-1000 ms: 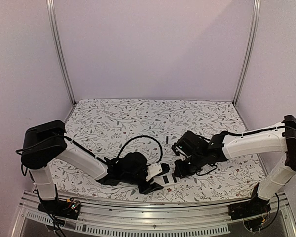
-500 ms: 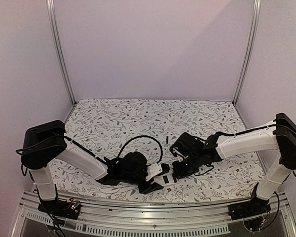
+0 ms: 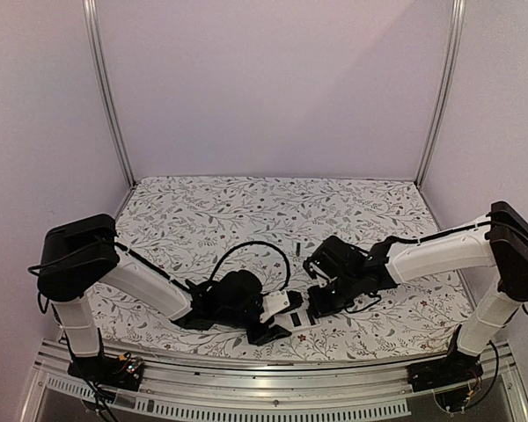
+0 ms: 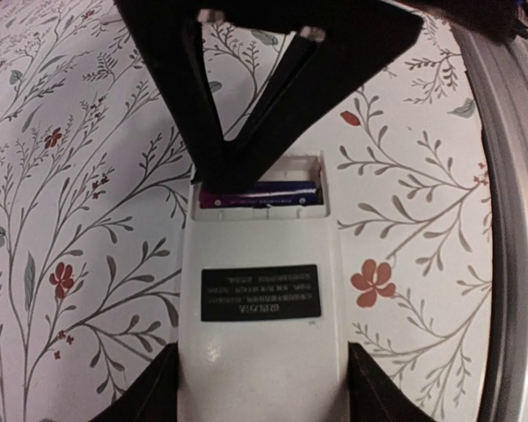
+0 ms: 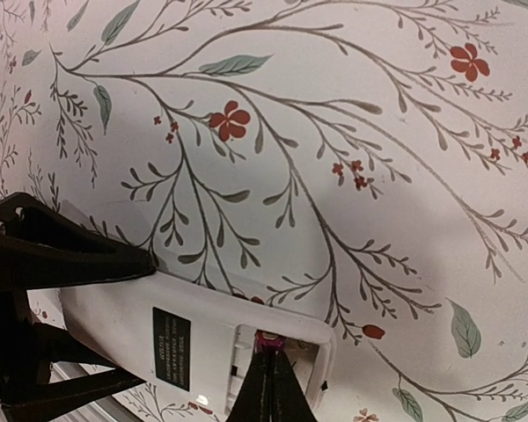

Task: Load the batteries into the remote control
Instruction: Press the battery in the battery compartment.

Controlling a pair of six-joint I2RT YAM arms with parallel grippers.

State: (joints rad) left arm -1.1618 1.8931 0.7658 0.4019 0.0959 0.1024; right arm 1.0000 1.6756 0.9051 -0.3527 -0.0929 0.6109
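Note:
The remote control lies back up, a white bar with a black label. My left gripper is shut on its near end, one finger on each side. It also shows in the top view and the right wrist view. One battery, dark with a purple wrap, lies in the open slot. Its end shows in the right wrist view. My right gripper is shut, and its tips rest on that battery. A second battery lies loose on the table behind the grippers.
The floral tablecloth covers the table. A metal rail runs along the near edge, close to the remote. Purple walls and two upright metal posts close in the back and the sides.
My right gripper has moved a little to the left, onto the remote's slot end. The left arm and the remote have stayed still.

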